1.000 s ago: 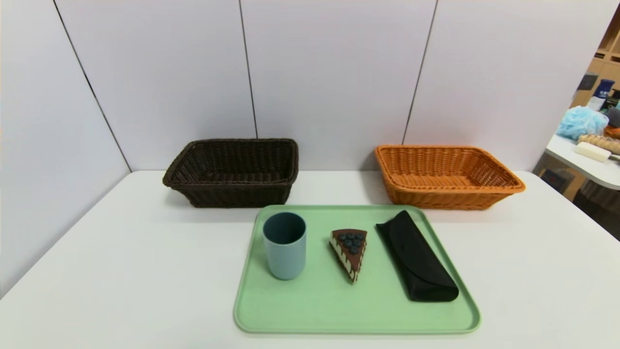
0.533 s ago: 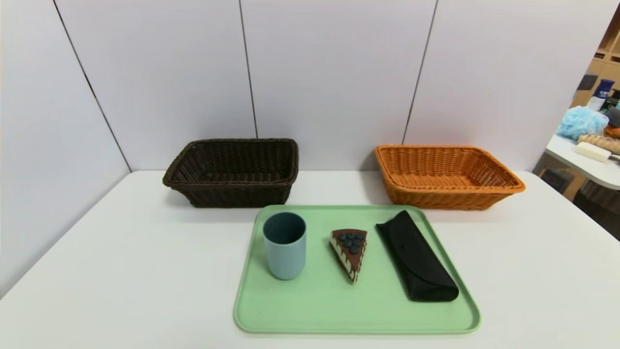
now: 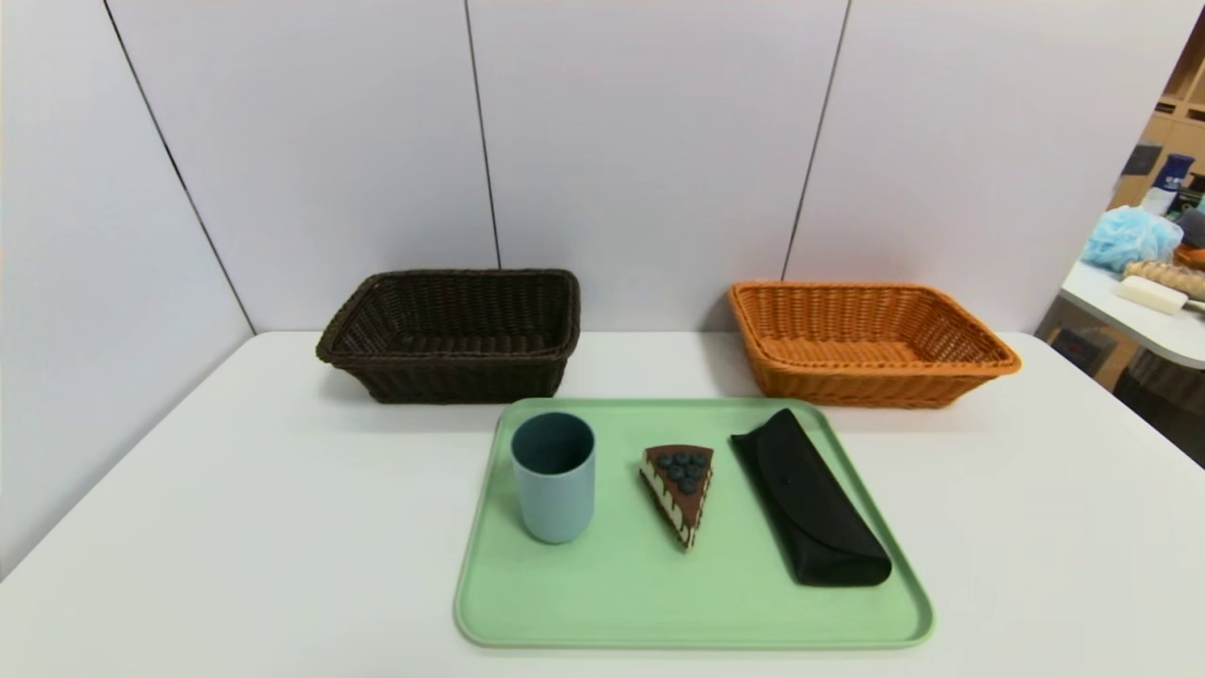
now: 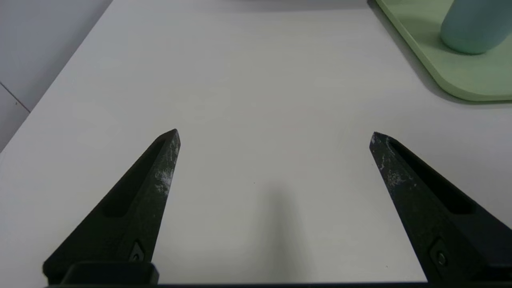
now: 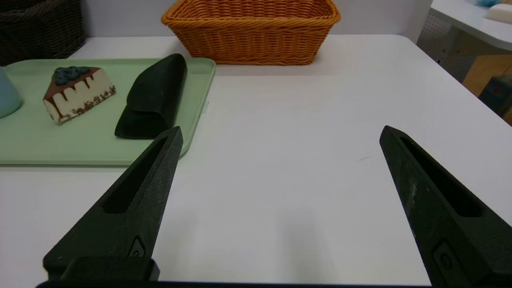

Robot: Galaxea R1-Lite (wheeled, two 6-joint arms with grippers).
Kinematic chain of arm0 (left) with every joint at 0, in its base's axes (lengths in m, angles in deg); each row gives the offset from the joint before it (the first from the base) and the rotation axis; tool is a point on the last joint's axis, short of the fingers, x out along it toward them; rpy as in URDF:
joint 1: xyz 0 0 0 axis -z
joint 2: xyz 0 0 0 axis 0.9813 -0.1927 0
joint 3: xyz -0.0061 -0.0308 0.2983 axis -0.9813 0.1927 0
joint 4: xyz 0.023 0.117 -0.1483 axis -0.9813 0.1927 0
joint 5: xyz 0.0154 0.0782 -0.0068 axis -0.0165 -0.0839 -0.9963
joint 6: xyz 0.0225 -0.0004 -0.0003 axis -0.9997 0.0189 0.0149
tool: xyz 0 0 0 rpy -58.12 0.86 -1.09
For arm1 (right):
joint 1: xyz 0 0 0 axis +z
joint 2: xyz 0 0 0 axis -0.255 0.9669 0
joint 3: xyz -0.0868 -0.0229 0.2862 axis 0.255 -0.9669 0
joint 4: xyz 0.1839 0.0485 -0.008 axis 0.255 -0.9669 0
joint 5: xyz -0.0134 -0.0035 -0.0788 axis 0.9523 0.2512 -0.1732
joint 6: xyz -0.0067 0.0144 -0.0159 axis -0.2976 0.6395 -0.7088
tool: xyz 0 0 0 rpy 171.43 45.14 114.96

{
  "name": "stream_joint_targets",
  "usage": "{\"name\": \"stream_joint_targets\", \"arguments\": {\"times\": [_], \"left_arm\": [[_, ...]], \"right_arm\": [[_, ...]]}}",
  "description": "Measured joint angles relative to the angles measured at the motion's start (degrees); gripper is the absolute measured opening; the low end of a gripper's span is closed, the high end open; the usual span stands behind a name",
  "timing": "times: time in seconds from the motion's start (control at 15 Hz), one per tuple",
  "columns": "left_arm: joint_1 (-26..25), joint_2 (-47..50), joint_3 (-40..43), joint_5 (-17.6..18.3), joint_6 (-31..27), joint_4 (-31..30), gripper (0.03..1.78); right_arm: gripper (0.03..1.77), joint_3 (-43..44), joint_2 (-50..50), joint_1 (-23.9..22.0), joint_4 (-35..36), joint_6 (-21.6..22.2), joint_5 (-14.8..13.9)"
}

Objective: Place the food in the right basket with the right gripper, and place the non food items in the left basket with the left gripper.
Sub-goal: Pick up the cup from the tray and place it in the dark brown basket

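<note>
Cake slice [image 3: 680, 492], cup [image 3: 554, 488], glasses case [image 3: 810, 499] awaiting sorting on tray [image 3: 602, 612]; left claw [image 4: 274, 136], right claw [image 5: 280, 134] agape, empty, beside tray.

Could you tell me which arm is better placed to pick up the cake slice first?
Right: the right gripper is open, and the cake slice and orange basket show in its view; the left gripper sees only the cup.
</note>
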Motion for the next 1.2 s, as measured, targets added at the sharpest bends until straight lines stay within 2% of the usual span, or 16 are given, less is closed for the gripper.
{"name": "stream_joint_targets", "arguments": {"times": [0.13,0.27,0.47,0.73,0.93,1.13,1.2], "left_arm": [[0.0,-1.0,-3.6,1.9,0.2,4.4,1.69],[0.0,-4.6,-7.2,2.8,1.3,5.2,1.69],[0.4,-13.8,-12.9,3.5,2.3,5.3,1.69],[0.8,-32.5,-22.9,6.0,2.2,5.2,1.69],[1.0,-46.1,-30.9,10.5,-0.8,5.0,1.69],[1.8,-55.8,-34.5,17.2,-8.7,4.9,1.69],[2.2,-57.8,-34.8,19.2,-9.6,4.6,1.69]], "right_arm": [[1.7,6.3,0.2,0.0,-9.2,0.9,1.1],[1.7,11.3,2.5,0.0,-17.2,0.8,2.8],[1.7,15.2,9.8,1.3,-18.1,0.2,3.4],[1.7,21.4,24.0,8.3,-18.2,0.2,3.6],[1.7,24.6,34.5,11.8,-18.7,0.2,3.6],[1.7,27.5,44.1,12.7,-18.7,-0.2,3.6],[1.7,28.5,47.1,12.8,-18.2,-0.2,3.7]]}}
